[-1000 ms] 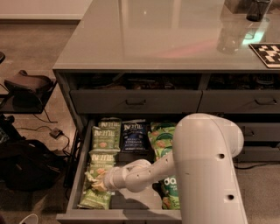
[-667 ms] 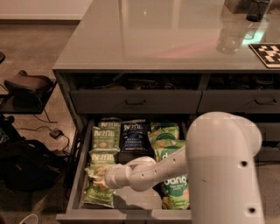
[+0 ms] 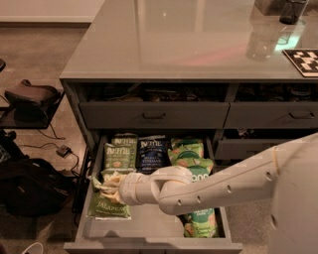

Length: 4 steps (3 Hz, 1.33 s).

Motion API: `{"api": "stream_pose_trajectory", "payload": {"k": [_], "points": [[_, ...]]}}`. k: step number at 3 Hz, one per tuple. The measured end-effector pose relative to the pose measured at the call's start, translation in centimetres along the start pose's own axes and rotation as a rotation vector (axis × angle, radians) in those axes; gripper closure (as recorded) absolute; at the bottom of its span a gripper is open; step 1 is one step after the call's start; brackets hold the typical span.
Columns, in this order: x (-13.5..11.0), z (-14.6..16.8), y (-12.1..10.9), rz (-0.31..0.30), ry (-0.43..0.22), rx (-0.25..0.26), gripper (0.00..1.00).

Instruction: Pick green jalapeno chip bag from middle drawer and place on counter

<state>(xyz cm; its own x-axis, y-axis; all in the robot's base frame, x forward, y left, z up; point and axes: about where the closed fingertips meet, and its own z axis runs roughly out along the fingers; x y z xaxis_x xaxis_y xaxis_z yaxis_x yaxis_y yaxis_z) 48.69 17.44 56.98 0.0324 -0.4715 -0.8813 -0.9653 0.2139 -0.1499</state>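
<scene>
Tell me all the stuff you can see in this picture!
Counter: one, grey, above the drawers.
Open drawer: one, grey, pulled out at the lower left.
Closed drawer fronts: at least three, grey, under the counter.
Green jalapeno chip bag: one, green, front left of the open drawer.
Other green bags: several, green, back left and right side of the drawer.
Dark blue bag: one, back middle of the drawer.
Checkered card: one, black and white, counter's right edge.
Dark cup: one, counter's far right.
Black bag: one, on the floor, left.
Arm: one, white, reaching in from the right.
Gripper: one, pale, at the jalapeno bag's top.
</scene>
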Motion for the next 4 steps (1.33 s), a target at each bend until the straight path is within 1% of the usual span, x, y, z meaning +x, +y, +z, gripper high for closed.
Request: {"api": "stream_pose_trajectory", "payload": {"k": [1, 2, 3, 4], "points": [[-5.3, -5.3, -2.5, -0.073, -0.095, 0.076, 1.00], [-9.4, -11.3, -6.2, -0.080, -0.160, 0.177, 1.00], [-13.3, -17.9, -9.3, -0.056, -0.210, 0.295, 1.00], [-17.0, -23.8, -10.7, -0.041, -0.231, 0.404, 1.00]]}}
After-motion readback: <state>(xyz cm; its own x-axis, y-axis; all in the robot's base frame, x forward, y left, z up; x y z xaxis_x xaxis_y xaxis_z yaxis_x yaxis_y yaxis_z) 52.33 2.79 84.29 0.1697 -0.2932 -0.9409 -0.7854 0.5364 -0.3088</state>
